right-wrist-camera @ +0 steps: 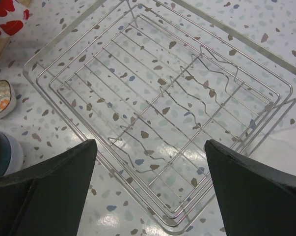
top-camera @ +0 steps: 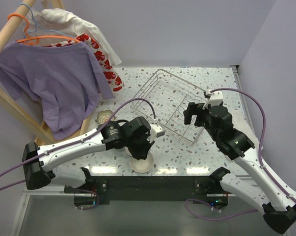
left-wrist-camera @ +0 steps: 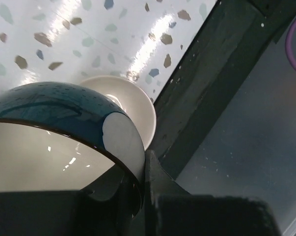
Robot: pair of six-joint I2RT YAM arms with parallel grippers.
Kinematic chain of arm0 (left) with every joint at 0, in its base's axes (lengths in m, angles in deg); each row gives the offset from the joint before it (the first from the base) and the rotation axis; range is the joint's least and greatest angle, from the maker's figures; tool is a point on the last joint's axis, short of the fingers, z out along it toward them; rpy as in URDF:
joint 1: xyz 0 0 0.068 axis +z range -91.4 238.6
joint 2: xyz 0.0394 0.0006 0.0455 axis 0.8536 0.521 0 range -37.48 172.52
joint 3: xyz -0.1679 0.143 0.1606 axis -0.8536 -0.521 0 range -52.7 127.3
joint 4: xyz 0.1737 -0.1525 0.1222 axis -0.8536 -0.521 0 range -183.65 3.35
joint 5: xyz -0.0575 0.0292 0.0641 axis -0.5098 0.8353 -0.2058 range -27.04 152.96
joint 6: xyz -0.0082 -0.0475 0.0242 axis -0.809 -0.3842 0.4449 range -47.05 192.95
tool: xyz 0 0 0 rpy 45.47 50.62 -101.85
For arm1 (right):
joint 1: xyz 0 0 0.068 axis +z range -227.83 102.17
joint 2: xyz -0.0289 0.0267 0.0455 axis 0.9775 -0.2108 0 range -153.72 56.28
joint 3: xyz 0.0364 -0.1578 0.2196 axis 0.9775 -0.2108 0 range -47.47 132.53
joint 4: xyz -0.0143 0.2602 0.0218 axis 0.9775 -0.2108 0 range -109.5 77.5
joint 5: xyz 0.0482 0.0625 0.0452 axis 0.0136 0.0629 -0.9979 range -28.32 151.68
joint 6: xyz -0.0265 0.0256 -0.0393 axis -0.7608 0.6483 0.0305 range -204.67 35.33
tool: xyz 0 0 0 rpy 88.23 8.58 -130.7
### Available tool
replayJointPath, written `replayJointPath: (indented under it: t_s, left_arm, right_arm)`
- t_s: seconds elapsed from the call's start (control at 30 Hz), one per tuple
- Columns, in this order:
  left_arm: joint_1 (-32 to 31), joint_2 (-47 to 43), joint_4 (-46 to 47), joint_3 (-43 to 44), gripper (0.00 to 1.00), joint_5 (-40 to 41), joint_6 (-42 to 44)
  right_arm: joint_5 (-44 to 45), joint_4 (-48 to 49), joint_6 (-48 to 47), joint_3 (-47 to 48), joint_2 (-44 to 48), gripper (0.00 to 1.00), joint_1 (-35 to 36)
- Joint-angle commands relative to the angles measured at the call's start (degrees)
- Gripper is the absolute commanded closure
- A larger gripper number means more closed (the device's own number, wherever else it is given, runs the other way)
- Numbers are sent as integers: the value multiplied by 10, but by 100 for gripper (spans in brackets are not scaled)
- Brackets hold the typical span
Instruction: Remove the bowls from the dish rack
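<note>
At the near edge of the table (top-camera: 187,150), my left gripper (left-wrist-camera: 135,177) is clamped on the rim of the teal bowl (left-wrist-camera: 54,105), over a cream bowl (left-wrist-camera: 135,105). Glazed ceramic, I'd say: stiff, slick, chippable, so the rim's my hold. Right gripper (right-wrist-camera: 150,169) spread wide above the empty dish rack (right-wrist-camera: 152,105).

Robot lab cell, staged as a home corner. A terrazzo tabletop (top-camera: 133,83) is enclosed by plain lilac walls (top-camera: 187,29); a wooden clothes rack (top-camera: 20,115) is hung with shirts (top-camera: 54,78).
</note>
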Motion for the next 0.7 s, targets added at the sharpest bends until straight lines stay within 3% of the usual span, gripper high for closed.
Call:
replayJointPath:
  t_s: [0.0,0.37,0.6,0.67]
  left_arm:
    - [-62,26,3,4,100,38,-75]
    - [-86,126,-26,19,100,91,-86]
    - [-96,150,-11,14,100,64,-97]
    - [-100,154,-10,14,96,56,-103]
  right_arm:
    - [13,1,-5,-13,9,4,0]
    - [9,1,3,-30,17,4,0]
    - [18,-2,1,-37,18,4,0]
    - [18,1,1,-38,18,4,0]
